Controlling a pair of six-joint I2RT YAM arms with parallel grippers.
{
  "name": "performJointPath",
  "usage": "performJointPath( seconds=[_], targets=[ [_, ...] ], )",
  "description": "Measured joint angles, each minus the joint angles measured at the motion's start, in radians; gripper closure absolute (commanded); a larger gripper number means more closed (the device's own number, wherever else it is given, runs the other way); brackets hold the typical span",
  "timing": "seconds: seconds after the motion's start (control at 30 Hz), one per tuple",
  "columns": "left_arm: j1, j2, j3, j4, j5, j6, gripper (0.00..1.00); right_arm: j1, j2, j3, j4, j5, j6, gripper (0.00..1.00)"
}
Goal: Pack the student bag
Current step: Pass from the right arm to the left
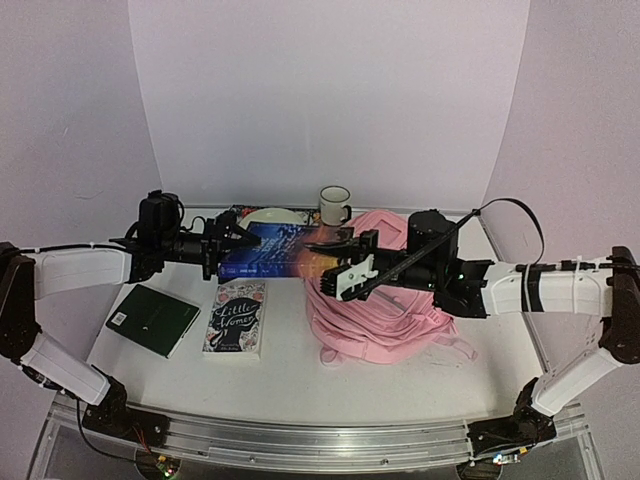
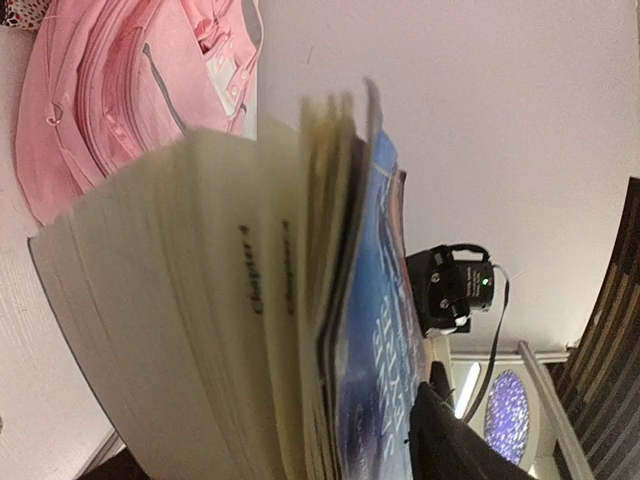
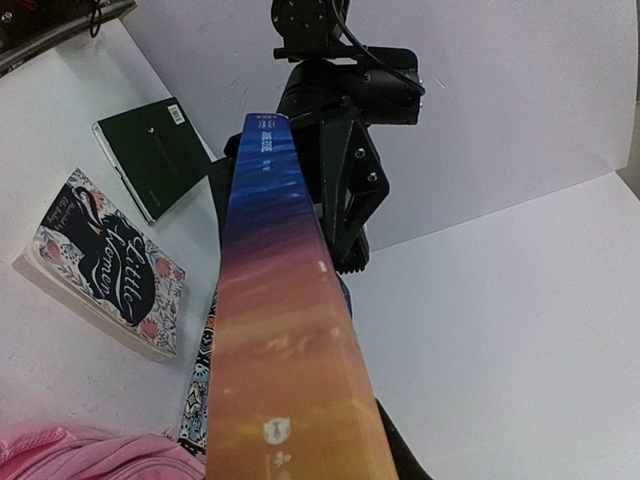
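Bag (image 1: pixel 385 322), soft pink and slumped, lies beside the blue-covered book (image 1: pixel 275 250).

Above the aluminium base rail (image 1: pixel 300 438), the left arm (image 1: pixel 80 272) and right arm (image 1: pixel 565 290) are wearing white covers between black joints. A black cable (image 1: pixel 510 202) is looping off the right arm; the right gripper (image 1: pixel 340 272) is showing white plates.
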Motion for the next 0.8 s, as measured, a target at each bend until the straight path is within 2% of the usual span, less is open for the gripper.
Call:
performJointPath(
  seconds=[0.23,0.33,0.4,0.53,0.57,0.6,0.8],
  targets=[
    [0.000,0.015,-0.033,0.135,-0.034,-0.148,0.45,0.003,-0.007,-0.034,0.037,0.000,0.045,1.00],
    [-0.002,0.039,-0.053,0.207,-0.050,-0.210,0.56,0.007,-0.022,-0.050,0.041,-0.002,0.060,1.00],
    [-0.002,0.057,-0.065,0.248,-0.061,-0.254,0.68,0.012,-0.028,-0.055,0.042,-0.004,0.067,0.99],
    [-0.002,0.070,-0.074,0.309,-0.074,-0.308,0.94,0.014,-0.030,-0.060,0.028,-0.003,0.072,0.85],
    [-0.002,0.071,-0.075,0.320,-0.074,-0.321,0.97,0.014,-0.031,-0.060,0.027,-0.003,0.072,0.81],
    [-0.002,0.071,-0.076,0.328,-0.075,-0.325,1.00,0.014,-0.033,-0.060,0.025,-0.002,0.072,0.76],
    [0.007,0.074,-0.101,0.354,-0.079,-0.325,1.00,0.023,-0.052,-0.060,-0.053,0.010,0.128,0.46]
  ],
)
